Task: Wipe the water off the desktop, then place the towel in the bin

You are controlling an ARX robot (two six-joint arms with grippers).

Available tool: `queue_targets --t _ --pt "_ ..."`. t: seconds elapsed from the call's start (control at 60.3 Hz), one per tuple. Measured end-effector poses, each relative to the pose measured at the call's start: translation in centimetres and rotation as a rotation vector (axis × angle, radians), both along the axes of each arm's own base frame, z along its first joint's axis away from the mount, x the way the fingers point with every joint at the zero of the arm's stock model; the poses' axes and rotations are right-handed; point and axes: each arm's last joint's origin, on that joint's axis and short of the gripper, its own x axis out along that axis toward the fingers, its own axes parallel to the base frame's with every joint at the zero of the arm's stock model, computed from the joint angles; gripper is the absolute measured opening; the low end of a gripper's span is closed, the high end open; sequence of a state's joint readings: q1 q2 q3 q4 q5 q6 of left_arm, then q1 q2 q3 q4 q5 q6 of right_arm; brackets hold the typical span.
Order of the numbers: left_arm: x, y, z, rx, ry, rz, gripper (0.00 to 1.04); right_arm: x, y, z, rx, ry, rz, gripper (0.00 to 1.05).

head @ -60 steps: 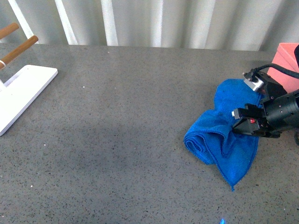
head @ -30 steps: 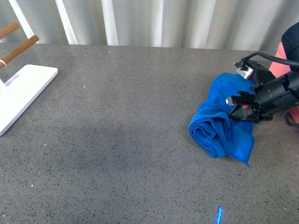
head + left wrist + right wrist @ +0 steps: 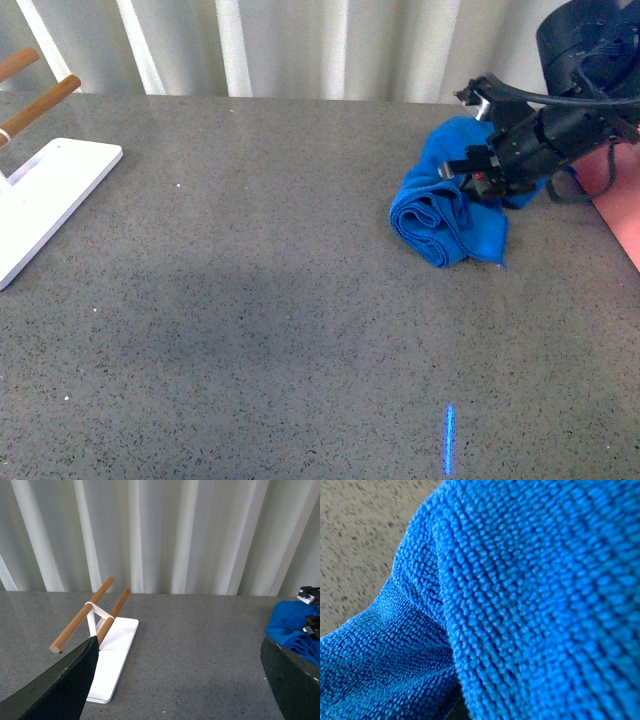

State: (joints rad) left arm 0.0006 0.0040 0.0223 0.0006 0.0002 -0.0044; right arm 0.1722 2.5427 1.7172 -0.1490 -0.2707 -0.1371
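Observation:
The blue towel (image 3: pixel 440 212) lies bunched and rolled on the dark speckled desktop (image 3: pixel 250 300) at the far right. My right gripper (image 3: pixel 478 178) is shut on the towel's top fold, reaching in from the right. A corner of the salmon-pink bin (image 3: pixel 622 215) shows at the right edge, just beyond the towel. In the right wrist view the towel (image 3: pixel 520 605) fills the picture and hides the jaws, with a bit of desktop (image 3: pixel 360 540) beside it. My left gripper (image 3: pixel 180 680) is open and empty above the desktop (image 3: pixel 200 645), with the towel (image 3: pixel 292 630) off to one side.
A white flat-based rack with wooden rods (image 3: pixel 40 200) stands at the desk's far left; it also shows in the left wrist view (image 3: pixel 112 650). A white pleated curtain runs behind the desk. A thin blue line of light (image 3: pixel 449 440) lies near the front edge.
My right gripper has dragged the towel away from me and a little left across the desktop. The towel has bunched into a tighter roll. The arm now reaches in from higher up.

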Motion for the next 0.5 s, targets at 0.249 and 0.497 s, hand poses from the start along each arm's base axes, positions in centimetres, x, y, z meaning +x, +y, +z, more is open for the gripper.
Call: queue_targets --t 0.249,0.497 --pt "0.0 0.0 0.0 0.0 0.0 0.0 0.98 -2.4 6.2 -0.3 0.105 0.031 0.117 0.04" --pt "0.0 0.0 0.0 0.0 0.0 0.0 0.98 -9.3 5.7 0.2 0.116 0.142 0.229 0.04"
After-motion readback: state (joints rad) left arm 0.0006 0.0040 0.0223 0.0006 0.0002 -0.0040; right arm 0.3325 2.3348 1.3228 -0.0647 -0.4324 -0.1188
